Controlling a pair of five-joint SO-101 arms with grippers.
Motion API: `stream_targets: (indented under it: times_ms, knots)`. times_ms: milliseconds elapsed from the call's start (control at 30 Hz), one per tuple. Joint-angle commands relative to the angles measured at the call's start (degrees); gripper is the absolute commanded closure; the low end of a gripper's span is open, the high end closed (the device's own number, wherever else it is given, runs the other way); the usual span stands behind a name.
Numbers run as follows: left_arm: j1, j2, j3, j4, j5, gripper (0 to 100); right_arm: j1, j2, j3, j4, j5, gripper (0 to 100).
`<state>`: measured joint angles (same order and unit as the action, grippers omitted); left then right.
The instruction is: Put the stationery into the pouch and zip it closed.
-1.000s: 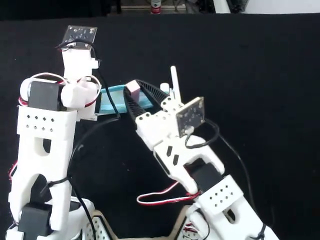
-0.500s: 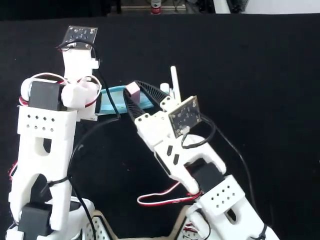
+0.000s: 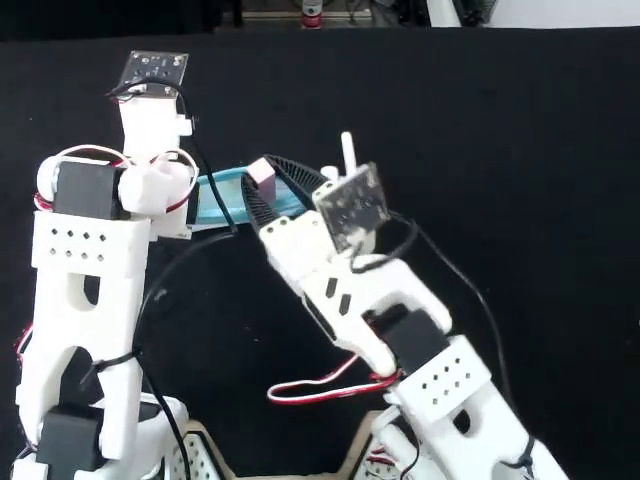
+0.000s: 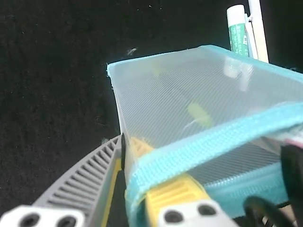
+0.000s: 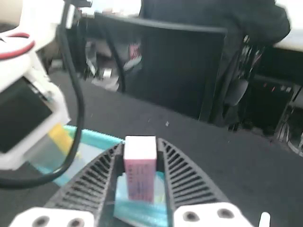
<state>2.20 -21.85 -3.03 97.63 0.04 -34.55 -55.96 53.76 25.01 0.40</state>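
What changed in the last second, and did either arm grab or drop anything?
The right arm's wrist swung left in the high view. Its end effector, shut on the pink eraser, barely shifted over the pouch. Nothing was taken or let go. The left end effector stayed clamped on the pouch's rim, and the white pen stayed put.

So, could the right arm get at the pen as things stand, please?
Probably not yet. The right gripper is shut on the eraser over the pouch, so its jaws are taken. The pen lies uncovered just beyond the pouch, so it looks reachable once the eraser is dropped.
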Motion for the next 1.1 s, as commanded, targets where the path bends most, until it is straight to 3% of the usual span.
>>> stream_targets:
  times_ms: [0, 200, 333, 433, 567, 767, 1067]
  knots:
    - [-1.0, 0.5, -0.2, 0.2, -0.3, 97, -1.0, 2.9, -10.1, 13.6, 0.5, 82.8]
    - [-0.9, 1.0, -0.2, 0.2, -0.4, 97, -0.7, 3.3, -29.6, 33.2, 1.2, 85.1]
    - [-1.0, 1.0, -0.3, 0.2, -0.4, 97, -0.6, 3.4, -39.8, 40.8, 6.9, 85.3]
    - [-1.0, 1.0, -0.2, 0.2, -0.4, 97, 2.3, 3.4, -42.6, 44.0, 7.1, 85.4]
    - [-0.7, 1.0, -0.1, 0.2, -0.4, 97, 12.4, 3.9, -42.8, 44.9, 6.7, 85.4]
    - [-1.0, 1.0, 0.0, 0.5, -0.4, 97, 25.8, 16.8, -38.4, 47.2, -1.6, 85.4]
    - [-0.9, 1.0, 0.0, 0.4, -0.4, 97, 32.2, 54.2, -40.8, 34.5, -3.0, 85.4]
